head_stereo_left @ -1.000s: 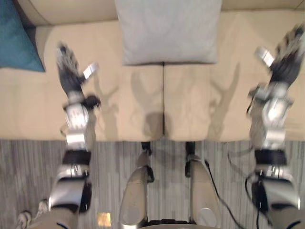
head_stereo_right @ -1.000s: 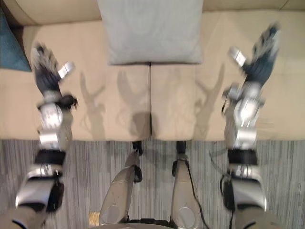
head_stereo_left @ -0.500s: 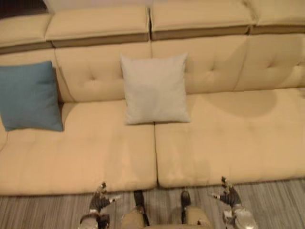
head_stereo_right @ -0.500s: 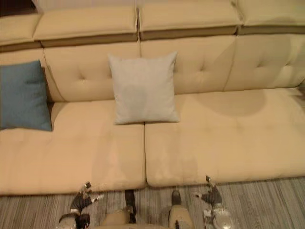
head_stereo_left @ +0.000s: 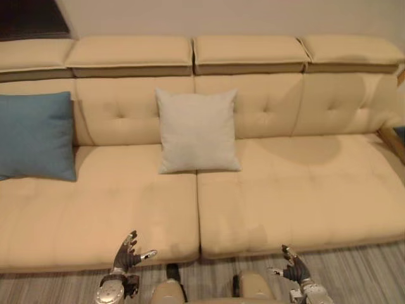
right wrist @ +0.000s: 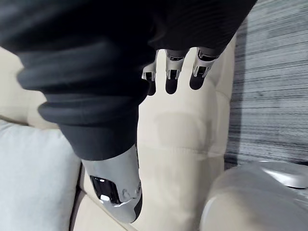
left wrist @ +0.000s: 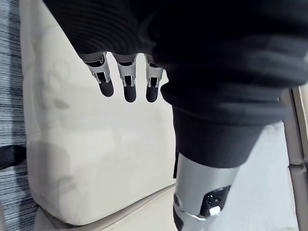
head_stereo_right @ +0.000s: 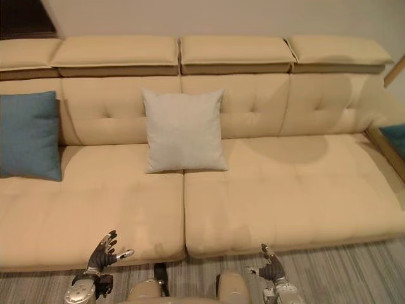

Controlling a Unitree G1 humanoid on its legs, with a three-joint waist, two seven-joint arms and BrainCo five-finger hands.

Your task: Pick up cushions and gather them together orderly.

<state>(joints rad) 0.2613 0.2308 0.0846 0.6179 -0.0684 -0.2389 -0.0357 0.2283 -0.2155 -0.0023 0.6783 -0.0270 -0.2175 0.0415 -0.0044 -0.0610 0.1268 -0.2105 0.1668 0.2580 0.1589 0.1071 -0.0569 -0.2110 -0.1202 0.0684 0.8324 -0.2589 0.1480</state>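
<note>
A light grey cushion (head_stereo_left: 197, 130) leans upright against the backrest near the middle of the beige sofa (head_stereo_left: 291, 190). A blue cushion (head_stereo_left: 36, 135) stands at the sofa's far left end. Part of another blue cushion (head_stereo_right: 397, 137) peeks in at the right edge. My left hand (head_stereo_left: 128, 253) hovers low by the seat's front edge, fingers straight and spread, holding nothing. My right hand (head_stereo_left: 292, 267) is at the front edge on the right side, also open and empty. Both hands are far in front of the cushions. The grey cushion (right wrist: 33, 178) shows past my right hand's thumb.
The sofa has a tufted backrest and four raised headrests (head_stereo_left: 247, 50). A padded armrest (head_stereo_left: 392, 142) runs along its right end. Striped grey carpet (head_stereo_left: 361, 272) lies in front of the seat.
The camera has tilted up and back, so most of the sofa now shows. Both hands have dropped from over the seat to the bottom edge of the view, still open.
</note>
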